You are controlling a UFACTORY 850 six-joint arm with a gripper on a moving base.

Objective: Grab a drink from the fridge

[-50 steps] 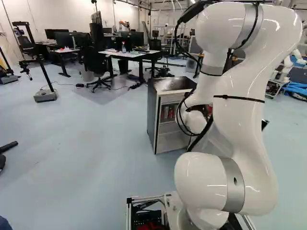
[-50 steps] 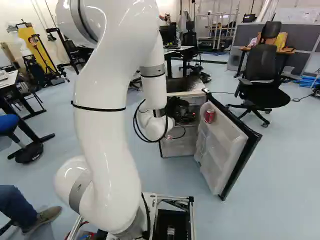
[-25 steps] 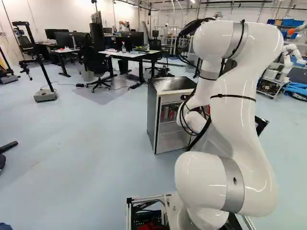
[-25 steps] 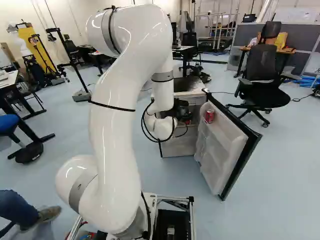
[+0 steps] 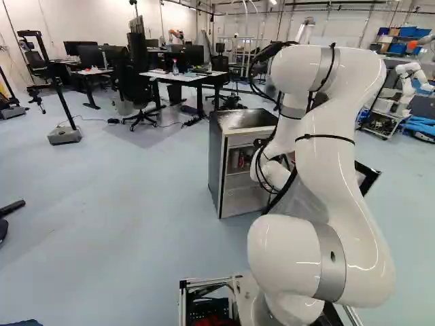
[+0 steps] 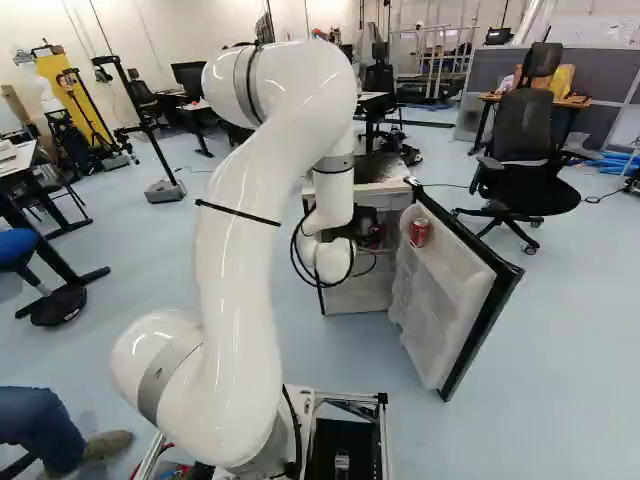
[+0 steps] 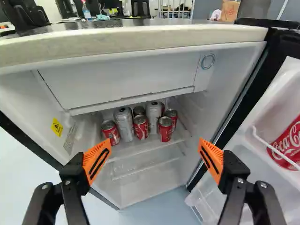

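Lowering arm point(image 6: 240, 250) fwd toward fridge point(image 5: 215, 163) vs. 1 s ago, w/ base point(image 6: 384, 440) unmoved. Presenting gripper point(image 7: 155, 145) spread wide, pinching nothing. Facing cans point(image 7: 165, 130) ahead on fridge shelf; bypassing door can point(image 6: 419, 232), at R of right base view. Prob. ready for final approx. alignment; center on 1 can.

Warning label point(image 7: 56, 127) on fridge wall point(image 7: 28, 101); lettered red can point(image 7: 287, 144)
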